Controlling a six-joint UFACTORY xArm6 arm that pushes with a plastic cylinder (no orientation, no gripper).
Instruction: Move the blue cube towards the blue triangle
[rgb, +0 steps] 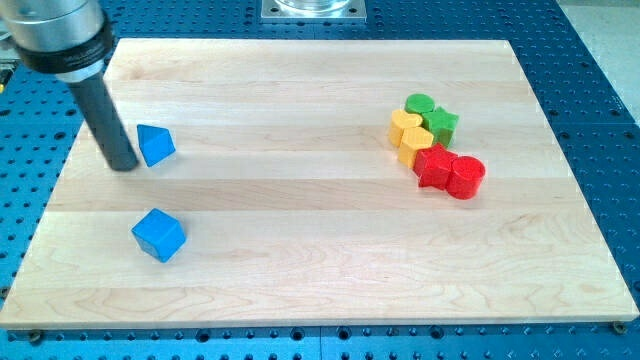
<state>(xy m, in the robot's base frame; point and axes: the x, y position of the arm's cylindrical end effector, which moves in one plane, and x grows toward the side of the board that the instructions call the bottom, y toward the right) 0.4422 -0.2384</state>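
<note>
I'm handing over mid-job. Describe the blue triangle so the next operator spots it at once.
Start at the wooden board and go to its left side in the view, far from the red, yellow and green cluster. The blue triangle lies just right of my tip. Unlike the blue cube below it, it is wedge-shaped.

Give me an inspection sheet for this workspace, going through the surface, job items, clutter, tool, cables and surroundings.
Surface: light wooden board, lying flat.
Job's things: blue cube near the view's lower left; blue triangle above it, the two apart.
Clutter: tight cluster at the view's right: green cylinder, green star-like block, two yellow blocks, red star-like block, red cylinder.
Tool: dark rod, my tip just left of the blue triangle, above the blue cube; contact cannot be told.
Cables: nothing seen.
Surroundings: blue perforated table; metal mount at the view's top.
</note>
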